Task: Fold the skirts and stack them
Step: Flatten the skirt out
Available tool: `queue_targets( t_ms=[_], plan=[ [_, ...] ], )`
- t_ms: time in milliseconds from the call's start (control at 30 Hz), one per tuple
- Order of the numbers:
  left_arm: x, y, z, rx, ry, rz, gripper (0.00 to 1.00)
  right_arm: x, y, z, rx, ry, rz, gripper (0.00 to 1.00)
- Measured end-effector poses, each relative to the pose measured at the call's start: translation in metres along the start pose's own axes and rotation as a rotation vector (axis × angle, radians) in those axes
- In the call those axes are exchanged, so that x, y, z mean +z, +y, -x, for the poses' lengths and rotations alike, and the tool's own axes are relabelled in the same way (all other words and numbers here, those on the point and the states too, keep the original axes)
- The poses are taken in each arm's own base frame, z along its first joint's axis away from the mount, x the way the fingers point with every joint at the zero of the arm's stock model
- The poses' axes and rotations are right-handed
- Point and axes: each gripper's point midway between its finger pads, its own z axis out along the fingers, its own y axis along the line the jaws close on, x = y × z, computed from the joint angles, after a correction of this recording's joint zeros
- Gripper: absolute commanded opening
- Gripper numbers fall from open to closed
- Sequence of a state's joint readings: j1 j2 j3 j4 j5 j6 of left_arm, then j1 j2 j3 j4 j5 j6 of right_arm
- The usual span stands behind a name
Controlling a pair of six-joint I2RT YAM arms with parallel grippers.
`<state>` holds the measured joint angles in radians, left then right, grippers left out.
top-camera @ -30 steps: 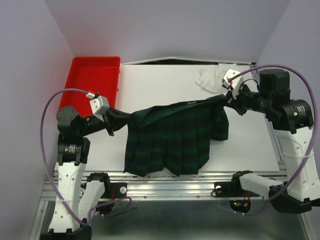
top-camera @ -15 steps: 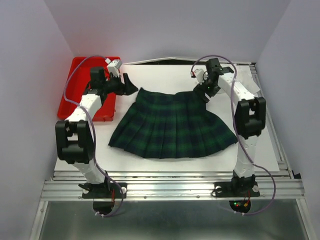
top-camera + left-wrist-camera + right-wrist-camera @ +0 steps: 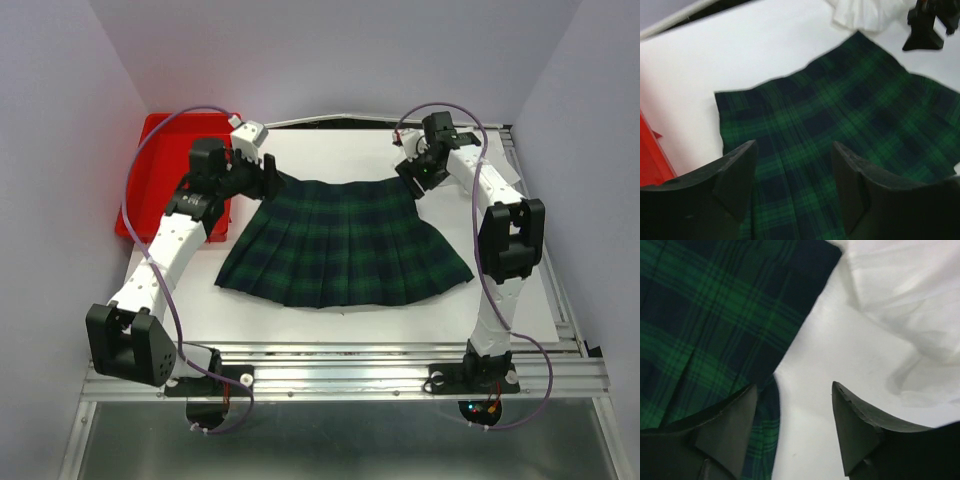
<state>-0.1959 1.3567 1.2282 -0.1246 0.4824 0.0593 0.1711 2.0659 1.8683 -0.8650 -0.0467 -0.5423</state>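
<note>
The dark green and navy tartan skirt lies spread flat on the white table, waistband toward the back. My left gripper hovers at the waistband's left corner. In the left wrist view it stands open over the tartan cloth with nothing between its fingers. My right gripper is at the waistband's right corner. It is open above bare table, its left finger over the skirt's edge. The white skirt lies crumpled just behind that corner.
A red tray sits at the back left, beside my left arm. The white table sheet ends at a metal rail along the near edge. Purple walls close in the left, right and back sides.
A second ago both grippers held the tartan skirt up by its waistband. It now lies flat and spread, both grippers have let go and opened, and both arms reach farther back.
</note>
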Motion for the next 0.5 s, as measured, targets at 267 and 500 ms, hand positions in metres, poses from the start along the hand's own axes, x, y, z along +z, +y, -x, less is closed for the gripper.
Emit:
queue_targets(
  t_ms=[267, 500],
  plan=[
    [-0.001, -0.011, -0.111, -0.054, 0.258, 0.055, 0.58, 0.017, 0.047, -0.079, 0.196, 0.140, 0.282, 0.63],
    [0.013, -0.002, -0.143, -0.069, 0.347, 0.076, 0.45, 0.020, 0.093, -0.118, 0.319, 0.235, 0.448, 0.22]
  ],
)
